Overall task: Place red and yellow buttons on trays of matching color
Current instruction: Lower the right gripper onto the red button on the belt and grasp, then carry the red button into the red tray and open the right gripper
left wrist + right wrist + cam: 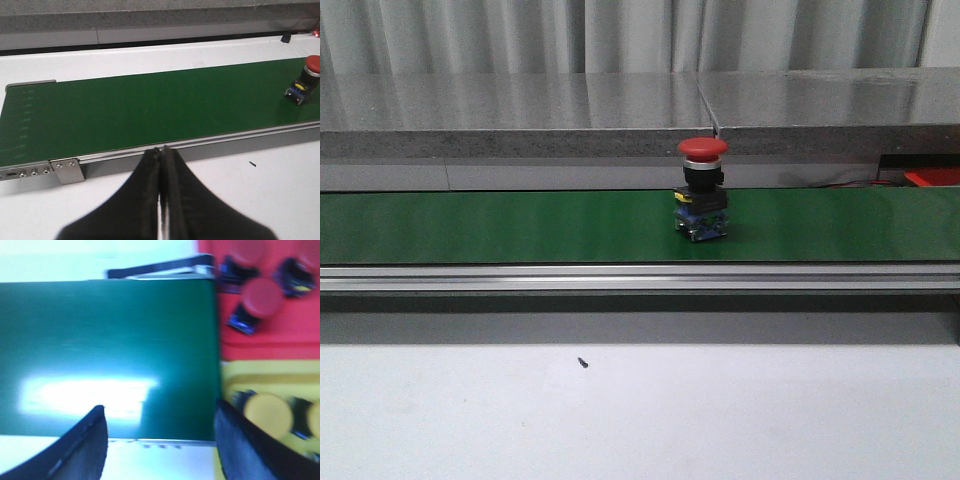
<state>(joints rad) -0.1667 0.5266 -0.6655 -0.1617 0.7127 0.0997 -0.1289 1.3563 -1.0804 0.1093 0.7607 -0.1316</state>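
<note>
Front view shows a single red button (703, 150) standing upright on the green conveyor belt (500, 226), a little right of the belt's middle. Its red mushroom cap sits on a black collar above a blue and yellow contact block. Neither arm appears in this view. On the near side of the belt runs an aluminium rail (620, 277), and nearer still lies the white bench (720, 420) with a small dark speck (583, 362) on it. Beyond the belt is a grey stone-like ledge (520, 125), and a sliver of red tray (932, 177) shows beyond the belt's far edge at its right end.

In the left wrist view, the left pincer (161, 165) has its two black fingers pressed together with nothing between them, hovering over the bench just on the near side of the belt (150, 110). The red button (305, 79) stands on the belt, well away from this pincer, towards the belt's right end.

The right wrist view is blurred. The right pincer (160, 435) is spread wide and empty above the belt (100, 340), close to the belt's end. Just past that end lie a red tray (280, 340) holding several red buttons (261, 297) and, beside it, a yellow tray (240, 375) holding yellow buttons (270, 412).
</note>
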